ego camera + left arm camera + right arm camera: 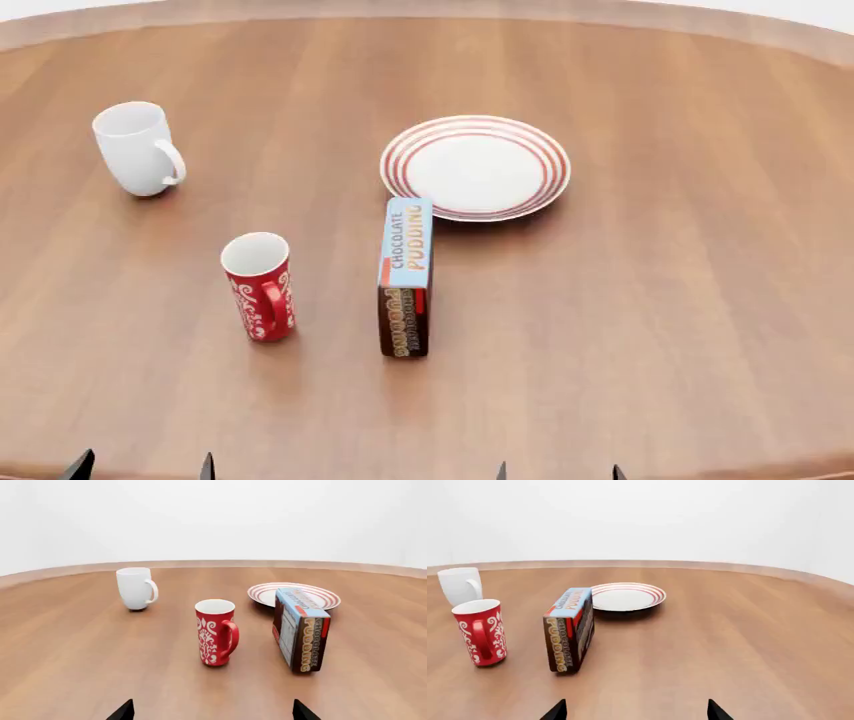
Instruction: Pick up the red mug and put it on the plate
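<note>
- Clearly, from the left wrist view, the red mug (pixel 215 632) stands upright on the counter (pixel 80 645), its handle toward the pudding box (pixel 299 629); the left claw (pixel 212 711) shows spread tips.
- From the head view, the plate (pixel 537 144) lies near the centre, just beyond the box; the white mug (pixel 136 147) stands far left.
- From the right wrist view, the right claw (pixel 636 711) is apart. The mug looks rigid, glossy, breakable: grasp its body, lifting over the box.
</note>
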Motion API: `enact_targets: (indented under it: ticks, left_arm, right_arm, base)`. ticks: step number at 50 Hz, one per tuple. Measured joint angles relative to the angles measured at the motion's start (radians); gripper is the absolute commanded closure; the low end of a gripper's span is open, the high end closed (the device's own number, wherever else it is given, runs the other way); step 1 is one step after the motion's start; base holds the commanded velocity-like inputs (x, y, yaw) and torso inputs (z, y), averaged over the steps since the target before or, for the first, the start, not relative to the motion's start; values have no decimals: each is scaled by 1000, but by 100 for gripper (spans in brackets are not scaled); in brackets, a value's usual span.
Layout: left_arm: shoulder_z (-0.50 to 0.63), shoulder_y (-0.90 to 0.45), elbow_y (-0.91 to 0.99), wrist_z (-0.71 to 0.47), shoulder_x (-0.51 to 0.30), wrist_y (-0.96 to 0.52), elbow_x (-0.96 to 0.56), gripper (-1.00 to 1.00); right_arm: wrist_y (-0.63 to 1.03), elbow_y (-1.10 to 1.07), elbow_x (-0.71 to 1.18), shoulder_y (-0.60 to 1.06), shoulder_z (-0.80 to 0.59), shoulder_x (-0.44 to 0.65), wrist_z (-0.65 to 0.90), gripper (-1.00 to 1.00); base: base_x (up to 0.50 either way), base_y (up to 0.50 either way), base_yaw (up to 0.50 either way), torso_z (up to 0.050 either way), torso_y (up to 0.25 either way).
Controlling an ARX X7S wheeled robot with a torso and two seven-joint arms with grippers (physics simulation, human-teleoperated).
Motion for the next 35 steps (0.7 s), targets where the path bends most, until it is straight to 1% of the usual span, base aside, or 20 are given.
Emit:
enact_targets:
  ticks: [22,35]
  left_arm:
    - [48,-1,-7,-47,-42,20,-63,-100]
    - [76,-5,-34,-69,-63,94,-75,-100]
  right_arm:
    - [8,2,45,5,-53,44,50,-100]
    - [10,3,66,7,-77,65,75,-100]
  base:
    - [0,0,0,0,0]
    - [0,0,0,0,0]
